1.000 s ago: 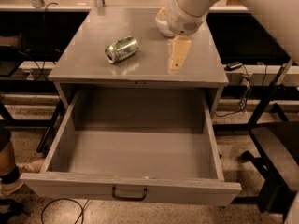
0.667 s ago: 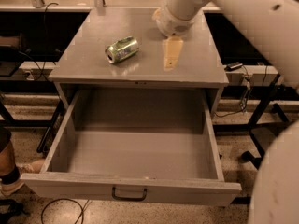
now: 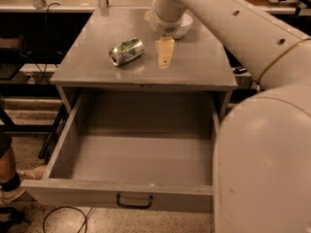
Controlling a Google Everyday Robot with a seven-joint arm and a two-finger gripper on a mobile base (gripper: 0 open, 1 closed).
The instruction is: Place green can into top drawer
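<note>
The green can point(image 3: 126, 51) lies on its side on the bench point(image 3: 199, 69), towards the left of the top. It is shiny green and silver and a little dented, with its silver end turned to the front left. It has not shifted since a second ago.

My hand point(image 3: 164, 62) hangs point-down over the bench just to the right of the can and apart from it. It has come left from where it was, closing most of the gap to the can. It is parted wide.

Just behind my wrist sits the white bowl point(image 3: 186, 27), which my wrist covered before.

Below the bench edge the top drawer point(image 3: 121, 194) stands pulled out as it did earlier, its dark handle point(image 3: 134, 202) at the front. My arm point(image 3: 262, 149) now fills much more of the right side.
</note>
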